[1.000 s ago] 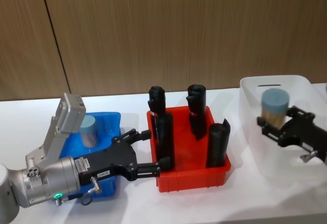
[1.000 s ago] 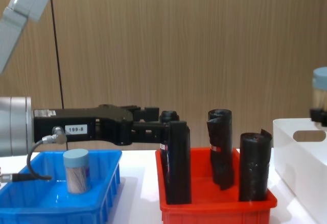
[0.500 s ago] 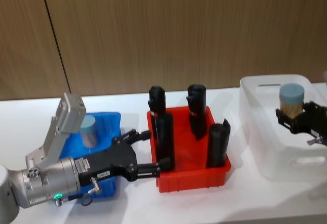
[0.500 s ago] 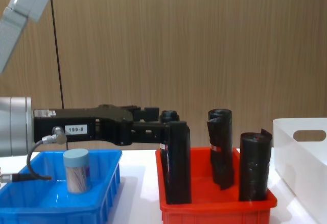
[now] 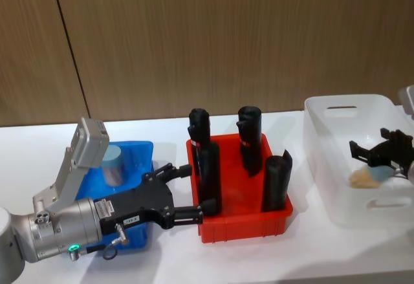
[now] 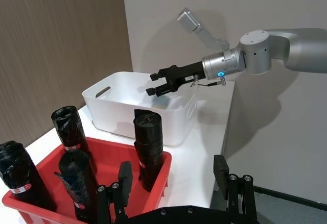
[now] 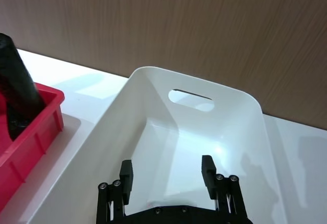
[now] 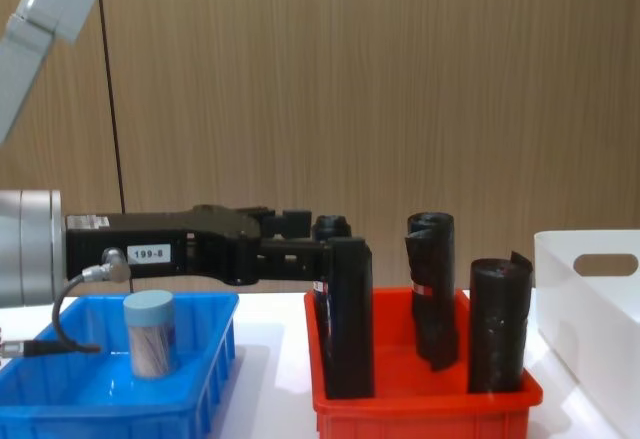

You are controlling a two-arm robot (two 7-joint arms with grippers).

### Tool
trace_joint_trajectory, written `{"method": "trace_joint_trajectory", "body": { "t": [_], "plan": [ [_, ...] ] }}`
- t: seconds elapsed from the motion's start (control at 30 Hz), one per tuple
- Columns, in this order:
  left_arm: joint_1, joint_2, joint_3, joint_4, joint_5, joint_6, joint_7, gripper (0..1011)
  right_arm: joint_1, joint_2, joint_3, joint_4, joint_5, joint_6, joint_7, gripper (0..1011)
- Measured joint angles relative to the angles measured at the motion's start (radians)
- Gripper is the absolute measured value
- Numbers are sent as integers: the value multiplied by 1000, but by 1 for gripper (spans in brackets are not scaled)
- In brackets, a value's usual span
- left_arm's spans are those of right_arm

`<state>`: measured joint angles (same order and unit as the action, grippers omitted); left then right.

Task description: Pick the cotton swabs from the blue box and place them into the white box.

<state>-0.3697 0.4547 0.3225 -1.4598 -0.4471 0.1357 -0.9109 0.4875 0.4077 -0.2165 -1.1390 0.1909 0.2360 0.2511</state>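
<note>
On the white counter [image 5: 259, 258] we list three bins in a row. Left: blue box [image 5: 143, 151], holding one swab jar [image 5: 113, 165], upright with its pale blue lid on top, toward the far side. Middle: red bin [image 5: 242, 224], holding four black rolls [image 5: 276, 184], all standing. Right: white box [image 5: 321, 143], holding the other swab jar [image 5: 370, 177], which looks to lie on its side on the box floor, toward the near right. Right gripper [image 5: 370, 143]: we find it over the white box, just above that jar, its fingers spread wide with nothing between them. Left gripper [image 5: 187, 192]: we find it held level above the near right corner of the blue box, reaching toward the red bin. Its fingers are wide apart and empty, with the tips close to the near left roll.
</note>
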Motion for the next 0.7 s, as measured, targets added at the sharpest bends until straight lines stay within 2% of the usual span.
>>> {"method": "trace_joint_trajectory", "body": {
  "t": [0.1, 0.13, 0.17, 0.27, 0.43, 0.7],
  "plan": [
    [0, 0, 0, 0, 0, 0, 0, 1004, 15, -6, -3, 23, -8, 0, -1, 904],
    [0, 0, 0, 0, 0, 0, 0, 1004, 17, -7, -3, 27, -9, 0, -1, 904],
    [0, 0, 0, 0, 0, 0, 0, 1004, 22, -8, -3, 34, -12, -1, -1, 955],
    [0, 0, 0, 0, 0, 0, 1, 1004, 27, -11, -4, 41, -15, -2, -2, 1001],
    [3, -1, 3, -3, 5, -2, 19, 1004, 24, -11, -4, 38, -15, -3, -3, 1001],
    [16, -9, 16, -20, 30, -15, 111, 1004, -21, -16, -4, -20, -6, -20, -19, 1001]
  ]
}}
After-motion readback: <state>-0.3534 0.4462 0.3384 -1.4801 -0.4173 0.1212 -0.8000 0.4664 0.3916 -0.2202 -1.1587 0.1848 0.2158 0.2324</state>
